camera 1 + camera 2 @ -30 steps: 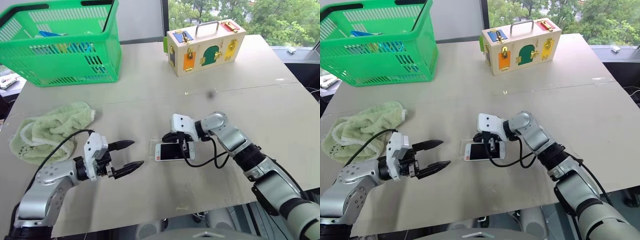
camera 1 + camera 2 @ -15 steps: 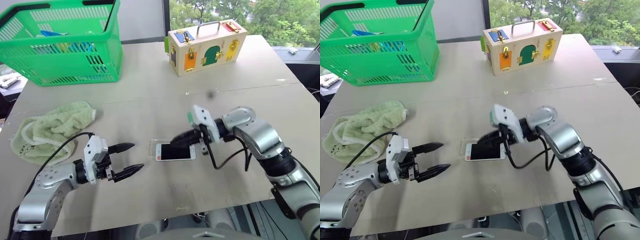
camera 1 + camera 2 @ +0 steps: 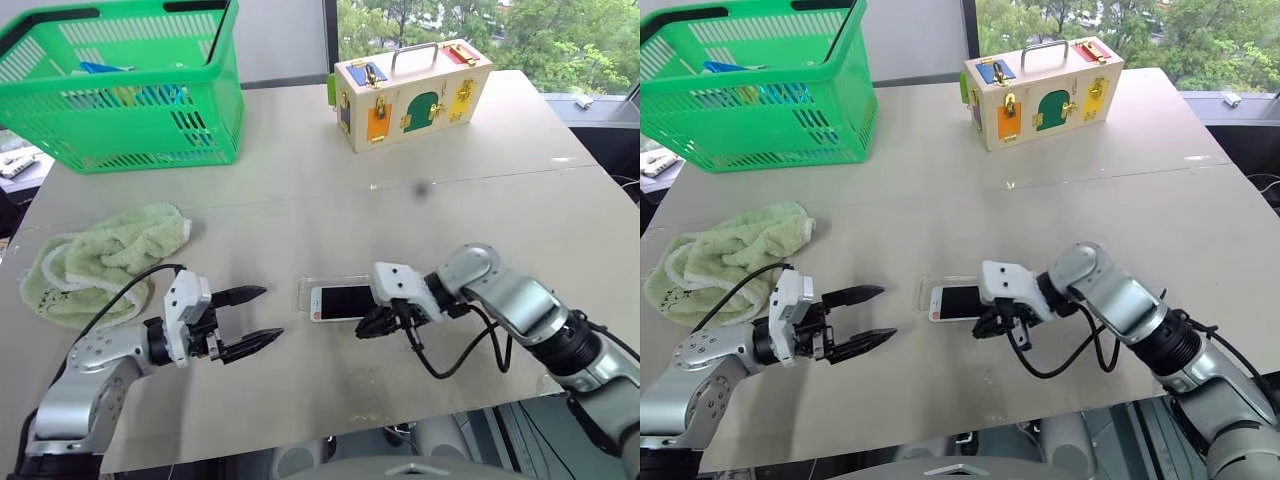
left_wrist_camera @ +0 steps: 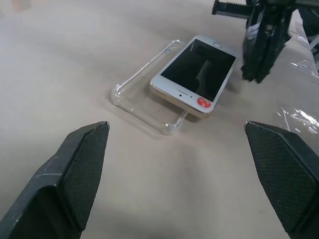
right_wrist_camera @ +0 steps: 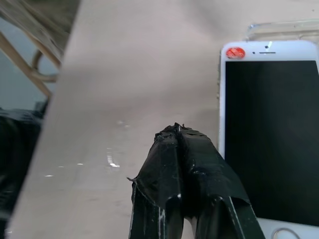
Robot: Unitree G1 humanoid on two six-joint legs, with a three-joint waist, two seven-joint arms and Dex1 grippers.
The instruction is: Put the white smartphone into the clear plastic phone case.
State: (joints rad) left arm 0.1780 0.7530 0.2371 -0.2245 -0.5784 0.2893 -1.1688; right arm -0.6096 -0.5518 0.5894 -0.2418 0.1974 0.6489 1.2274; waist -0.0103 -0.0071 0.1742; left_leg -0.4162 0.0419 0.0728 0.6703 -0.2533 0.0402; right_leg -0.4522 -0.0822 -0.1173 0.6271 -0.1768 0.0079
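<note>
Moved since earlier: right gripper (image 3: pixel 366 331), fingers closed and empty, now off white smartphone (image 3: pixel 342 301). Lying mid-frame on worktop (image 3: pixel 300 200), only partly in clear plastic phone case (image 4: pixel 144 94). Left gripper (image 3: pixel 262 318) fingers spread, empty. Seating left.

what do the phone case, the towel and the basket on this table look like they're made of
The clear plastic phone case: see-through, glossy, probably plastic; its edges and rounded corners glint and the table shows through it.
The towel: pale green, matte, fuzzy and crumpled in soft folds, likely terry cloth.
The basket: bright green, slightly shiny, walls moulded as a slotted grid, apparently rigid plastic.
</note>
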